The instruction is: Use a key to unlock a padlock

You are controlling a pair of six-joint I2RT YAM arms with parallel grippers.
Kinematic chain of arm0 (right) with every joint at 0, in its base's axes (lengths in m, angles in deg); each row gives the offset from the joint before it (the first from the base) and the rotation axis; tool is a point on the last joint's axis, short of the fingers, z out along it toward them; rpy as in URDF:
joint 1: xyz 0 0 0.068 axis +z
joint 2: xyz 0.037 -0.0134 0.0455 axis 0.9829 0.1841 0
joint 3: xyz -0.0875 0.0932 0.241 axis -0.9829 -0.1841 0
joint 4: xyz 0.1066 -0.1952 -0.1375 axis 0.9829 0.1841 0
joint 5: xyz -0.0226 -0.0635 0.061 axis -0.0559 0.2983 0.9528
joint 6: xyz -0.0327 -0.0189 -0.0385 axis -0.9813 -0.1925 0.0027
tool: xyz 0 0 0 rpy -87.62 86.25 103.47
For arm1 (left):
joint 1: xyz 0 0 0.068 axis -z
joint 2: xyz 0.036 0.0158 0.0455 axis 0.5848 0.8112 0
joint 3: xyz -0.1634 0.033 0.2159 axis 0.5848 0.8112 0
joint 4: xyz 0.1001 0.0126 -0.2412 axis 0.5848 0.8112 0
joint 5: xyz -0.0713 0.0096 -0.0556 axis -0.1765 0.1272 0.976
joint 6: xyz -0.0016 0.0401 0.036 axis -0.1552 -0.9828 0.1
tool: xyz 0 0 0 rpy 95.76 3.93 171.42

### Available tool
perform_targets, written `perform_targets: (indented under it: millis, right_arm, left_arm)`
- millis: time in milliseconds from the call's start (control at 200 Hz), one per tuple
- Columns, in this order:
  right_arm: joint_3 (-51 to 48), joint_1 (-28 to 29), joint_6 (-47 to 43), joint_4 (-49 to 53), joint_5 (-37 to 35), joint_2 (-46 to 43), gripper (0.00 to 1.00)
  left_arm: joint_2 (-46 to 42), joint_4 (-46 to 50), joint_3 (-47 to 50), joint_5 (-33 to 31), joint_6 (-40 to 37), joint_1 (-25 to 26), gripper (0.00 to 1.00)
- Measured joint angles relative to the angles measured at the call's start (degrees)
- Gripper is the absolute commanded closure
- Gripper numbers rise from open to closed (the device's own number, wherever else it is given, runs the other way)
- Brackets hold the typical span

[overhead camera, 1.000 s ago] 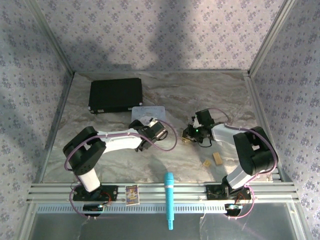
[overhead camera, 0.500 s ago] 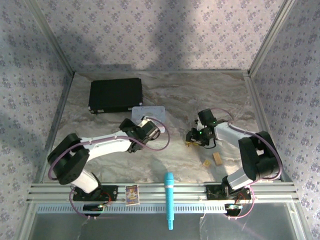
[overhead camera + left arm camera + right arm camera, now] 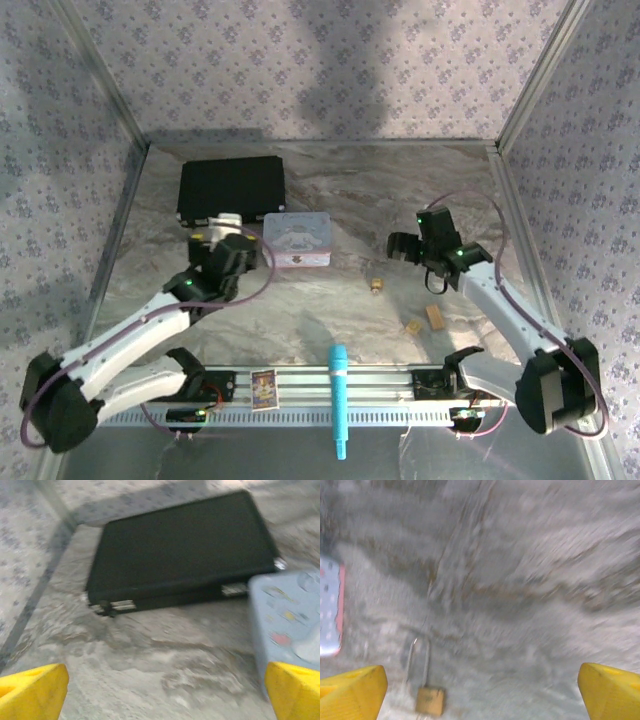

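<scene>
Both arms have pulled off the middle of the table. A second ago my right pincer sat low over the padlock; now it is lifted away, and the lock lies alone on the marble top, nothing touching it.

From the right wrist the brass body shows low and left of centre, near my left fingertip. The thin shackle runs away from me up the frame, so the long axis lies along my reach and across the line my jaws would close on. I can't say from here whether that shackle is sprung or seated. The key I can't pick out at all, in the lock or on the stone.

From above, the lock sits near the right pincer, towards the bases and inward from it. That arm is clearly the closer one. My left pincer has swung well apart, past the pastel tin, and is facing the black case.

Right pincer: spread as wide as it goes, yellow tips at the frame's two corners, the lock on the marble in view between them, holding nothing. Left pincer: the same, wide and empty. Any return to the lock looks like a job for the right.
</scene>
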Motion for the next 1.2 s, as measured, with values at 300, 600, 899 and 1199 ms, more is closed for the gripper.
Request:
perform_targets:
  millis: [300, 600, 899, 1199]
  right_arm:
    - [-14.1, -7.4, -3.3, -15.2, -10.4, -9.1, 0.01]
    - [-20.9, -16.1, -11.4, -28.7, -10.2, -5.5, 0.01]
    - [-25.1, -18.4, -16.4, -44.9, -8.5, 4.8, 0.02]
    - [-25.1, -20.9, -18.6, -59.8, -4.5, 12.3, 0.02]
  left_arm:
    - [-11.7, -16.1, 17.1, 1.4, -4.0, -16.4, 0.00]
    - [1.9, -30.3, 19.6, 2.4, -6.0, -25.7, 0.00]
    - [15.5, -42.9, 20.0, 11.8, -9.2, -32.8, 0.00]
    - [24.3, -50.1, 16.9, 22.1, -11.0, -36.0, 0.00]
